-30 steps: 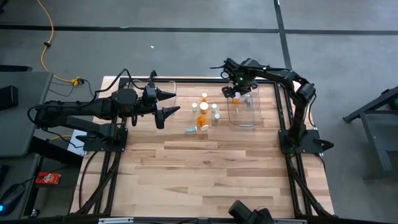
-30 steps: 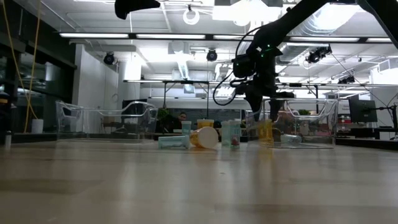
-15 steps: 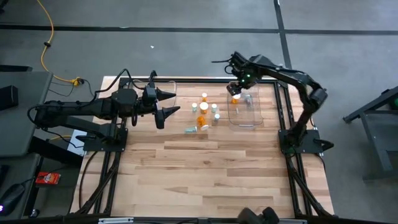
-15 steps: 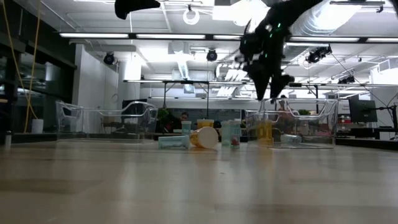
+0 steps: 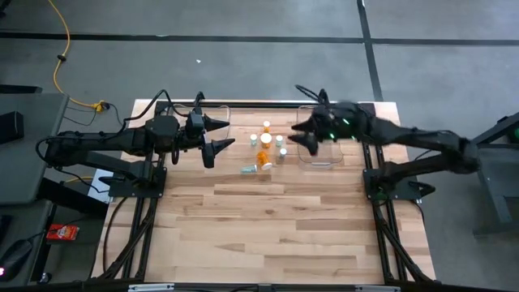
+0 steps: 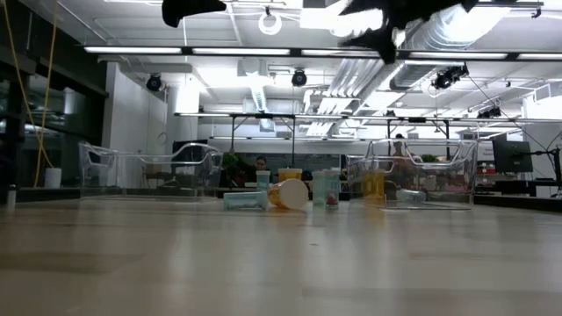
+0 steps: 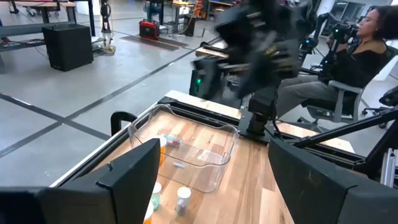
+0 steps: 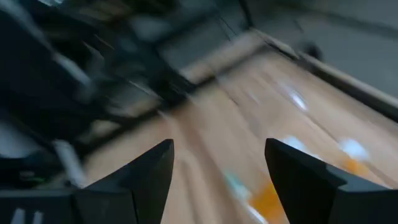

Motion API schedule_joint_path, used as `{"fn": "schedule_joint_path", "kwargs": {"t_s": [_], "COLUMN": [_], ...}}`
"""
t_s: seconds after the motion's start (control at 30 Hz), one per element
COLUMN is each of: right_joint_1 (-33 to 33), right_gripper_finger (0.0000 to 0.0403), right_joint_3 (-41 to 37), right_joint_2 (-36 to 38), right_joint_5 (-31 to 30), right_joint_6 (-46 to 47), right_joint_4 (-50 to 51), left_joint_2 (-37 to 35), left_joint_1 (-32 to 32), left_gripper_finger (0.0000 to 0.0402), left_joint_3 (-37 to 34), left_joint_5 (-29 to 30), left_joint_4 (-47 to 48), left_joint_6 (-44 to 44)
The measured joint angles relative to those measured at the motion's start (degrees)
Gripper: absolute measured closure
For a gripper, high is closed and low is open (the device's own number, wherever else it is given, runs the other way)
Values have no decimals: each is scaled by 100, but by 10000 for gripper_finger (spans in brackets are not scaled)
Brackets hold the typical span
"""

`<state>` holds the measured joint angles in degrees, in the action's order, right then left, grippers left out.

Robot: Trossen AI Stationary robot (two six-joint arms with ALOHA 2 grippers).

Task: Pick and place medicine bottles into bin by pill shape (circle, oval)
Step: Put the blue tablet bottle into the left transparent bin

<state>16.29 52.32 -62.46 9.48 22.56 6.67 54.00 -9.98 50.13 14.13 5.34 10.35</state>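
**Right gripper rising away from the clear bin; left gripper waiting, jaws apart.**

We judge the step in hand to be the right gripper's retreat from the right bin; the small white-capped medicine bottles [image 5: 265, 149] stand and lie clustered on the pale wooden slatted table [image 5: 268, 219] between the two clear plastic bins; the right clear bin [image 5: 331, 154] holds an orange vial and a pale one. To pick the next bottle well, we would settle the right gripper [image 5: 302, 135] above one isolated upright vial, descend vertically, and close on the body below the cap, sparing its neighbours. Its jaws are spread and empty. The left gripper [image 5: 219, 134] hovers beside the left clear bin [image 6: 149, 170], jaws likewise apart. Motion blur obscures the right arm, and pill shapes are too small to read.
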Motion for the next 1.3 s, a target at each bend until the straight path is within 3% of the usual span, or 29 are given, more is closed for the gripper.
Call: {"fn": "schedule_joint_path", "kwargs": {"t_s": [0.1,0.23,0.33,0.77,0.87,0.97,1.17,1.3], "right_joint_1": [-596,-1152,-1336,-1384,-1378,-1378,-1379,-1379], "right_gripper_finger": [158,158,158,158,158,158,158,158], "right_joint_3": [-496,-851,-897,-901,-901,-901,-901,-901], "right_joint_2": [449,714,761,739,739,739,738,739], "right_joint_5": [-367,-915,-1133,-1251,-1253,-1251,-1253,-1253], "right_joint_6": [-338,-1441,-1830,-1834,-1653,-1379,-1349,-1346], "right_joint_4": [-1105,-1731,-1827,-1818,-1818,-1814,-1799,-1789], "left_joint_2": [0,0,0,211,650,1280,2771,3701], "left_joint_1": [0,0,0,-8,-148,-399,-975,-1297], "left_gripper_finger": [115,115,115,115,115,121,139,144], "left_joint_3": [0,0,0,7,352,986,2235,2668], "left_joint_5": [0,0,0,32,15,-78,-783,-978], "left_joint_4": [0,0,0,-275,42,976,2860,3278], "left_joint_6": [0,-2,0,133,148,-51,-1597,-2640]}}
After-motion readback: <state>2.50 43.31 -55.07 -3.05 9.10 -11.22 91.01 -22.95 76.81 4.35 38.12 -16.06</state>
